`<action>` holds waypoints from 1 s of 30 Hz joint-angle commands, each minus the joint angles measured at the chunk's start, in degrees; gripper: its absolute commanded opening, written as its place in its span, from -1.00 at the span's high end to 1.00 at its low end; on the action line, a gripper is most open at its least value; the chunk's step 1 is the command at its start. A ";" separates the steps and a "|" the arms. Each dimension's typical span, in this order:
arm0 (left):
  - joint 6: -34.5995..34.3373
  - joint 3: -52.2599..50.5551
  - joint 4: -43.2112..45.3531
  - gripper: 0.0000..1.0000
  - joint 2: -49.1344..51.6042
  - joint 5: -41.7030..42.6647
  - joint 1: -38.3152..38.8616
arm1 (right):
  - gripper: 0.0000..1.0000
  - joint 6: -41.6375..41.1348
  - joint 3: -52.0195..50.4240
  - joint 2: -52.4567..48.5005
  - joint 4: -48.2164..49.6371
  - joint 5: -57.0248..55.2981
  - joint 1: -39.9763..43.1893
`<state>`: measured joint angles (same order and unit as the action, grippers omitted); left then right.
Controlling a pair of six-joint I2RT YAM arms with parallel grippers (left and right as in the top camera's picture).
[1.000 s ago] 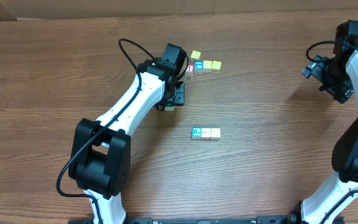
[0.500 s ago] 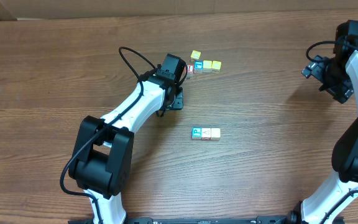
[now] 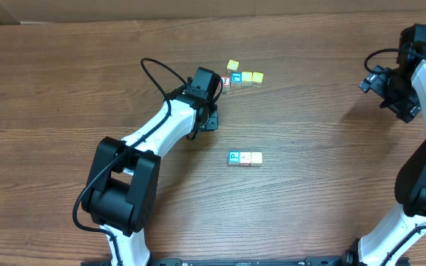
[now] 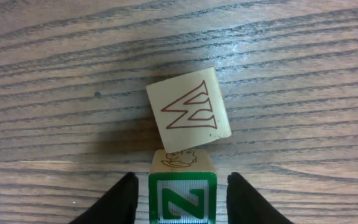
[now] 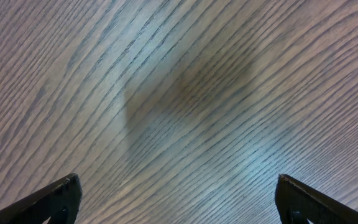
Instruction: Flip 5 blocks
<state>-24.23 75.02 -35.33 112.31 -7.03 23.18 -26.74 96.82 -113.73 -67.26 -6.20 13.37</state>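
Fingers of the left gripper [image 4: 180, 186] are seen in the left wrist view on either side of the green Z block [image 4: 182, 202]. A thin strip of table [image 4: 55, 74] shows between each finger and the block, so the jaws are parted and nothing is gripped. Just beyond the Z block, at its far edge, a cream block [image 4: 188, 109] marked with a red outlined zigzag is set askew on the wood. Neither of these two blocks can be made out from overhead, where they are covered by the left arm.

Only the overhead view shows a row near the middle of the table: a teal P block [image 3: 234, 157], a pale block [image 3: 245, 158] and a tan block [image 3: 256, 158], touching side by side. A group of other blocks [image 3: 247, 77] is seen farther up, just beside the left wrist.

The right gripper [image 5: 178, 193] is shown spread wide over bare wood, with nothing held. From overhead it is found at the right edge, well apart from every block.
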 commanded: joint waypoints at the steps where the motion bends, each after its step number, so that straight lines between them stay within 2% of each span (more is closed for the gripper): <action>1: -0.87 -1.16 -0.11 0.23 0.52 -1.03 0.26 | -1.00 0.22 0.87 1.53 0.13 -0.13 0.15; 6: -0.90 -1.62 0.28 0.27 0.52 -1.05 0.26 | -1.00 0.22 0.87 1.53 0.13 -0.13 0.15; 9: -0.90 -1.62 0.94 0.39 0.52 -0.90 0.26 | -1.00 0.22 0.87 1.53 0.13 -0.13 0.15; 13: -0.87 -1.62 0.92 0.35 0.52 -0.90 0.26 | -1.00 0.22 0.87 1.53 0.13 -0.13 0.15; 27: 0.07 -1.09 0.68 0.47 0.48 -0.90 0.20 | -1.00 0.22 0.87 1.53 0.13 -0.13 0.15; 30: 0.07 0.20 -0.79 0.59 0.39 -0.87 0.20 | -1.00 0.22 0.87 1.53 0.13 -0.13 0.15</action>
<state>-24.43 73.89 -35.11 112.31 -7.16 23.18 -26.72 96.82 -113.73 -67.29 -6.20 13.37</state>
